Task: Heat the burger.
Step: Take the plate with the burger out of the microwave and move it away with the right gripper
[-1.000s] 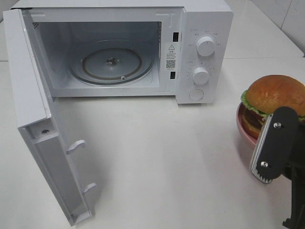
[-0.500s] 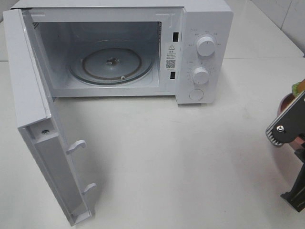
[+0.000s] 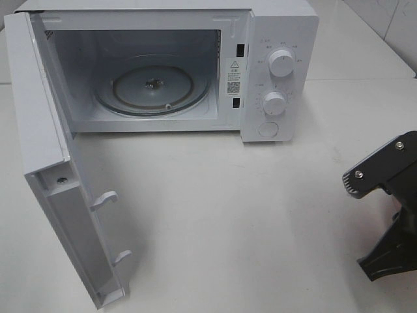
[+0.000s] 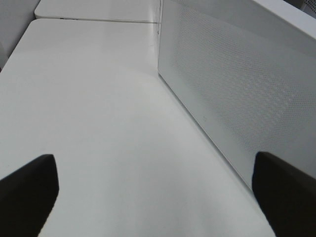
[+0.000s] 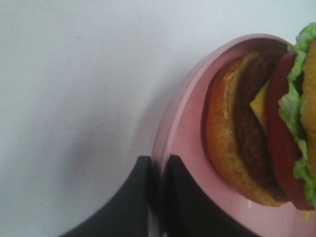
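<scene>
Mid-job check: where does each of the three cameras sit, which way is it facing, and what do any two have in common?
Exterior high: mounted above, looking down at the open microwave on the white table; right gripper at the right edge.
Left wrist: on the left arm, facing the microwave door; left gripper open.
Right wrist: on the right arm, facing the burger; right gripper shut on the pink plate rim.
Shared: exterior and left wrist both show the door.

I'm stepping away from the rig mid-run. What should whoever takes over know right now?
Right gripper: shut on the rim of the pink plate carrying the burger, at the table's right edge.
Left gripper: open, holding nothing, beside the door.
Done: microwave door open, glass turntable bare, plate gripped.
Left: set the plate with the burger down on the table, let go, close the door.
</scene>
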Tool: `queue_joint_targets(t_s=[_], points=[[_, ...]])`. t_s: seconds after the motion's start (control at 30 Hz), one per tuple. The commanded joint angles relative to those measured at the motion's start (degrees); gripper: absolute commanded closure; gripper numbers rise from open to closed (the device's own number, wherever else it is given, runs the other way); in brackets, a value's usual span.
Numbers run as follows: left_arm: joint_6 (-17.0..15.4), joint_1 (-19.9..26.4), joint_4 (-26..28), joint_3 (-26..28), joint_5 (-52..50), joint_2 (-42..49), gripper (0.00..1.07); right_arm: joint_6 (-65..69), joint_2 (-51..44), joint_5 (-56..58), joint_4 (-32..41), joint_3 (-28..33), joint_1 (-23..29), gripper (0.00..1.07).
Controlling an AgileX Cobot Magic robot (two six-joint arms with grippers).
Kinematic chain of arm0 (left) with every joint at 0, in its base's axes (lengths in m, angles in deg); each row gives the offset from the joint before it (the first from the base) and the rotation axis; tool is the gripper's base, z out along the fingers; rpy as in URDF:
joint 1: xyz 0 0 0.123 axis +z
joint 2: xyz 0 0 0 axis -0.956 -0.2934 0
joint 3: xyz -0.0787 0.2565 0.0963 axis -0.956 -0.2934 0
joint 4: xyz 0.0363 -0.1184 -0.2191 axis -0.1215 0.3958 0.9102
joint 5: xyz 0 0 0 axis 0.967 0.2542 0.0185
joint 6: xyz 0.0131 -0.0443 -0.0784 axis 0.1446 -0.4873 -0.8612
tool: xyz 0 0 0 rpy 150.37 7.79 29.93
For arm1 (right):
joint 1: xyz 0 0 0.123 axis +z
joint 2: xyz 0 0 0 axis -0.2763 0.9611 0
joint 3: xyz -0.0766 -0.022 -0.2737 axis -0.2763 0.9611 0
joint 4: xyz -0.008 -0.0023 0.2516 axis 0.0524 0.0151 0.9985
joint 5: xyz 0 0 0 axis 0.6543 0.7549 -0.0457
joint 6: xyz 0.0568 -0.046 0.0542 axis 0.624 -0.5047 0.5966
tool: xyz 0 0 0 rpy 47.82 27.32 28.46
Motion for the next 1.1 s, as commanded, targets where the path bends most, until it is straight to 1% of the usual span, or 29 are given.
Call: queue_joint_targets(t_s=[0.03, 0.1, 0.13, 0.23, 0.27, 0.3, 0.37, 0.4, 0.43, 0.5, 0.53, 0.67, 0.7, 0.77, 0.9, 1.0, 1.03, 1.1], points=[[-0.3, 0.1, 0.2, -0.1, -0.6, 1.0, 0.07, 7.3, 5.0, 2.0, -7.4, -0.6, 0.0, 1.07], [-0.3, 0.1, 0.2, -0.1, -0.6, 1.0, 0.07, 8.7, 6.0, 2.0, -8.3, -0.6, 0.0, 1.07], [-0.3, 0.1, 0.2, -0.1, -0.6, 1.0, 0.07, 10.6, 8.2, 1.6, -10.0, -0.6, 0.0, 1.07], [-0.3, 0.1, 0.2, -0.1, -0.6, 1.0, 0.07, 11.3, 9.1, 1.2, -10.5, -0.6, 0.0, 1.07], [-0.3, 0.1, 0.2, -0.1, -0.6, 1.0, 0.07, 13.0, 11.1, 0.7, -11.6, -0.6, -0.5, 1.07], [-0.3, 0.1, 0.2, -0.1, -0.6, 1.0, 0.07, 15.2, 13.0, -0.6, -12.4, -0.6, -2.4, 1.07], [-0.3, 0.1, 0.2, -0.1, -0.6, 1.0, 0.07, 16.1, 14.0, -1.1, -12.8, -0.6, -3.2, 1.07], [-0.3, 0.1, 0.2, -0.1, -0.6, 1.0, 0.07, 18.0, 15.8, -2.4, -14.5, -0.6, -5.0, 1.07], [-0.3, 0.1, 0.2, -0.1, -0.6, 1.0, 0.07, 18.0, 15.8, -2.4, -14.5, -0.6, -5.0, 1.07], [-0.3, 0.1, 0.2, -0.1, -0.6, 1.0, 0.07, 19.9, 18.4, -3.4, -17.1, -0.6, -7.1, 1.07], [-0.3, 0.1, 0.2, -0.1, -0.6, 1.0, 0.07, 19.9, 18.4, -3.4, -17.1, -0.6, -7.1, 1.07], [-0.3, 0.1, 0.2, -0.1, -0.6, 1.0, 0.07, 24.8, 22.3, -3.7, -19.8, -0.6, -10.3, 1.05], [-0.3, 0.1, 0.2, -0.1, -0.6, 1.0, 0.07, 24.8, 22.3, -3.7, -19.8, -0.6, -10.3, 1.05], [-0.3, 0.1, 0.2, -0.1, -0.6, 1.0, 0.07, 27.8, 23.9, -3.8, -22.0, -0.6, -11.7, 1.04], [-0.3, 0.1, 0.2, -0.1, -0.6, 1.0, 0.07, 29.2, 25.4, -5.2, -23.9, -0.6, -12.7, 1.03], [-0.3, 0.1, 0.2, -0.1, -0.6, 1.0, 0.07, 29.3, 25.7, -6.8, -23.9, -0.6, -12.7, 1.0], [-0.3, 0.1, 0.2, -0.1, -0.6, 1.0, 0.07, 29.3, 25.7, -7.3, -23.8, -0.6, -12.7, 0.96], [-0.3, 0.1, 0.2, -0.1, -0.6, 1.0, 0.07, 29.3, 25.7, -7.5, -23.7, -0.6, -12.7, 0.94]])
